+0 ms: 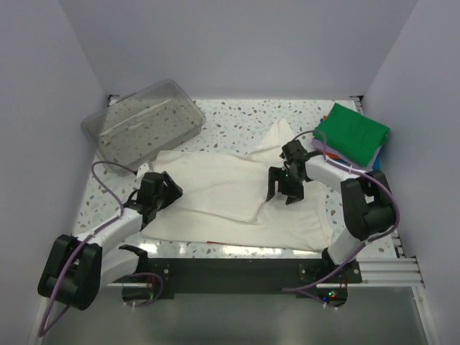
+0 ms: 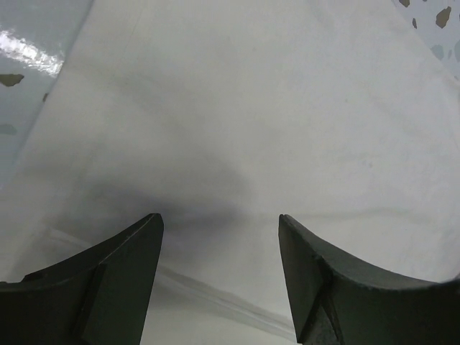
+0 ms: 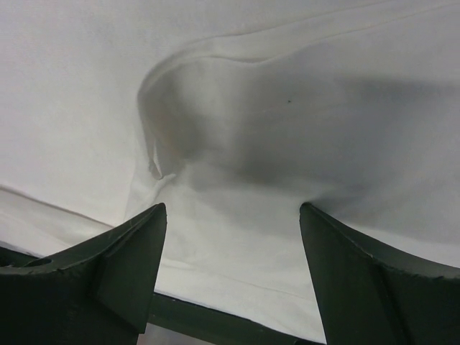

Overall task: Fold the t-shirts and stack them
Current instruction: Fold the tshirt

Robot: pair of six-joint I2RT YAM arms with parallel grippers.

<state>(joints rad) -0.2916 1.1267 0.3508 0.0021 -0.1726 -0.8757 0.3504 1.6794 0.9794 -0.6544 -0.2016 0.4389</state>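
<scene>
A cream-white t-shirt (image 1: 230,190) lies spread and partly folded over itself across the middle of the table; its prints are hidden. It fills the left wrist view (image 2: 237,108) and the right wrist view (image 3: 287,129). My left gripper (image 1: 167,188) is open, low over the shirt's left part, its fingertips (image 2: 151,230) close to the cloth. My right gripper (image 1: 282,195) is open, pointing down over the shirt's right part near a fold, its fingertips (image 3: 154,219) just above the cloth. A stack of folded shirts with a green one (image 1: 352,133) on top sits at the back right.
A clear plastic tub (image 1: 144,122) lies at the back left. Purple walls close in the table on three sides. A black rail (image 1: 237,269) runs along the near edge, under the shirt's hem.
</scene>
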